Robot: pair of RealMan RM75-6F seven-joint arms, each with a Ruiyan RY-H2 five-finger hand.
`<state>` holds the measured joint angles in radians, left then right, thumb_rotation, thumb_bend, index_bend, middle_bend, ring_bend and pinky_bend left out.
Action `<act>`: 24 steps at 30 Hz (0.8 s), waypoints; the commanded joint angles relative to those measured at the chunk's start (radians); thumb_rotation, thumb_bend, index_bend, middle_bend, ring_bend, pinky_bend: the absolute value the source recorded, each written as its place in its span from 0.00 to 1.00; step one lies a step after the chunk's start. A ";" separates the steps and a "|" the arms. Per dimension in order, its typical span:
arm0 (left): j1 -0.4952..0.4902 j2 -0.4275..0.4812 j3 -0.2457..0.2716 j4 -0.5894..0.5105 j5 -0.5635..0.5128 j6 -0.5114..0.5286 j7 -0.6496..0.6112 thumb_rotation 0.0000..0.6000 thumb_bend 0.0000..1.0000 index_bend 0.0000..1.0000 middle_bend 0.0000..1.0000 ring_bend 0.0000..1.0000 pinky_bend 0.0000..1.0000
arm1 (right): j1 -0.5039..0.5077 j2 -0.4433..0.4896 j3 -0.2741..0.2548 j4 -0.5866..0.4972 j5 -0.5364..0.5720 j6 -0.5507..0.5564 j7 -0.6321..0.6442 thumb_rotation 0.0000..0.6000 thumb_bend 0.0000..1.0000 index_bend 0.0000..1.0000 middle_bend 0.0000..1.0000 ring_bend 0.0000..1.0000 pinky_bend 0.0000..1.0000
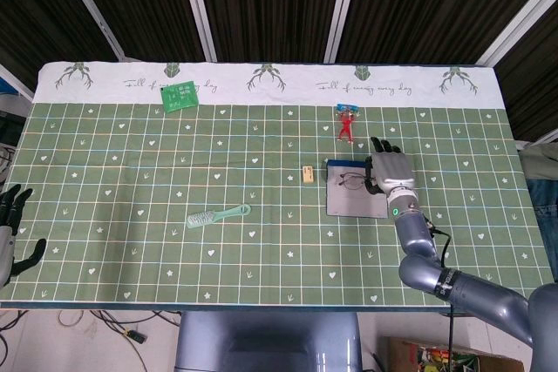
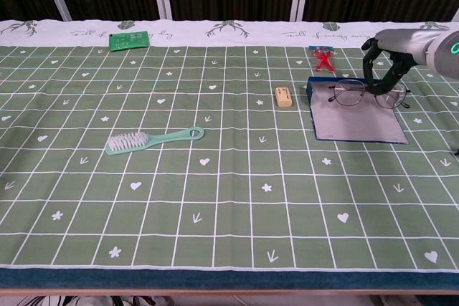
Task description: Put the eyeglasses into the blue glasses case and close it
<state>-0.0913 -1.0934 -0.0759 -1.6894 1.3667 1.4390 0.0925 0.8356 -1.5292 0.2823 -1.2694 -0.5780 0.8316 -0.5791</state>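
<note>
Blue glasses case (image 2: 356, 120) lying open, eyeglasses (image 2: 362, 94) over its far end.
Right robot hand (image 2: 384, 69) pinching the frame; release and closing of lid yet to do.

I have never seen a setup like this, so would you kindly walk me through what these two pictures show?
Both pictures come from cameras on a two-armed robot working at a table with a green checked cloth. The head view looks down from above; the chest view looks across the table from lower down. Each arm ends in a hand with fingers, steered remotely by a person.

The right hand holds a pair of eyeglasses over the far end of the open blue glasses case, which lies flat with its grey lining up. The left hand shows only at the table's left edge in the head view, holding nothing.

Also on the table: a teal brush, a small tan block, a red item and a green card.
</note>
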 commanded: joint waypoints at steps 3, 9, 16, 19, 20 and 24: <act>0.000 0.000 0.000 0.000 0.000 0.002 0.000 1.00 0.36 0.02 0.00 0.00 0.00 | 0.019 -0.018 -0.010 0.040 0.012 -0.024 0.013 1.00 0.52 0.65 0.00 0.04 0.14; 0.000 0.000 0.000 0.000 -0.001 0.001 0.000 1.00 0.36 0.02 0.00 0.00 0.00 | 0.037 -0.036 -0.019 0.074 0.014 -0.041 0.018 1.00 0.52 0.65 0.00 0.04 0.14; 0.000 0.002 -0.001 0.000 -0.003 0.000 -0.004 1.00 0.36 0.02 0.00 0.00 0.00 | 0.056 -0.056 -0.021 0.110 0.023 -0.059 0.025 1.00 0.52 0.65 0.00 0.04 0.14; -0.001 0.002 -0.001 0.001 -0.003 -0.002 -0.005 1.00 0.36 0.02 0.00 0.00 0.00 | 0.062 -0.062 -0.024 0.122 0.027 -0.063 0.024 1.00 0.52 0.65 0.00 0.04 0.14; -0.001 0.002 -0.001 0.001 -0.003 -0.001 -0.006 1.00 0.36 0.02 0.00 0.00 0.00 | 0.064 -0.064 -0.024 0.125 0.029 -0.065 0.025 1.00 0.52 0.65 0.00 0.04 0.14; -0.001 0.003 -0.001 0.001 -0.003 -0.003 -0.007 1.00 0.36 0.02 0.00 0.00 0.00 | 0.073 -0.071 -0.023 0.134 0.034 -0.071 0.030 1.00 0.52 0.65 0.00 0.04 0.14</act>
<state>-0.0923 -1.0907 -0.0766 -1.6886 1.3639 1.4365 0.0857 0.9076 -1.5997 0.2589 -1.1359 -0.5446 0.7608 -0.5499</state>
